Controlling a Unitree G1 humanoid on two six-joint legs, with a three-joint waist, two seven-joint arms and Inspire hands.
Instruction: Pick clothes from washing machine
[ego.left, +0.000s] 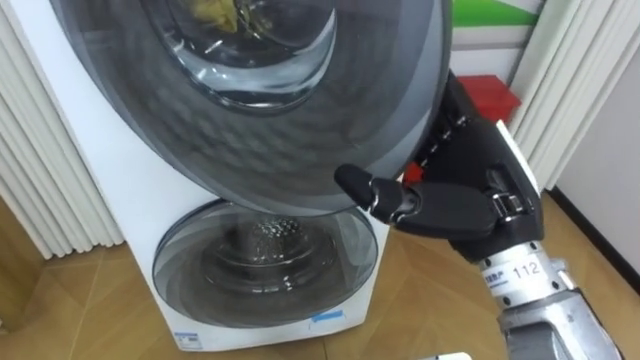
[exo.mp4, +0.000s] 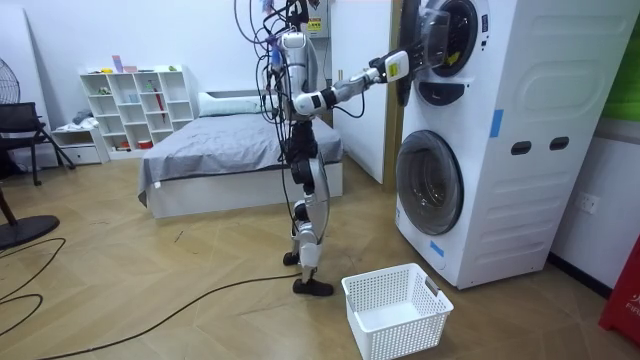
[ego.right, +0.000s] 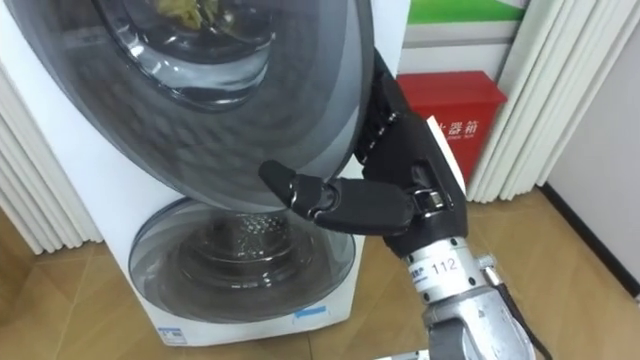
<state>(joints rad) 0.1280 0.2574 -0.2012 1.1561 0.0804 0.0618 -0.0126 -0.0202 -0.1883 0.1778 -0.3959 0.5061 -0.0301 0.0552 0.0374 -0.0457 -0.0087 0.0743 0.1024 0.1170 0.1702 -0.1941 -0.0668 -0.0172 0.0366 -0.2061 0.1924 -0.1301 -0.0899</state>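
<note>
One hand, the right hand (ego.left: 450, 205), is open around the top door's edge, and yellow clothes (ego.left: 215, 12) sit behind the glass. In the room view, the white basket (exo.mp4: 395, 310) by the washing machine (exo.mp4: 500, 130) looks empty, so all the picking is left.

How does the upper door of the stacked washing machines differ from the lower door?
The upper door has the right hand at its rim; the lower door is untouched. The upper door looks swung out a little; the lower door lies shut. Yellowish cloth shows behind the upper door's glass, a metal drum behind the lower door's. Both are round and grey-rimmed, with a glass window.
</note>
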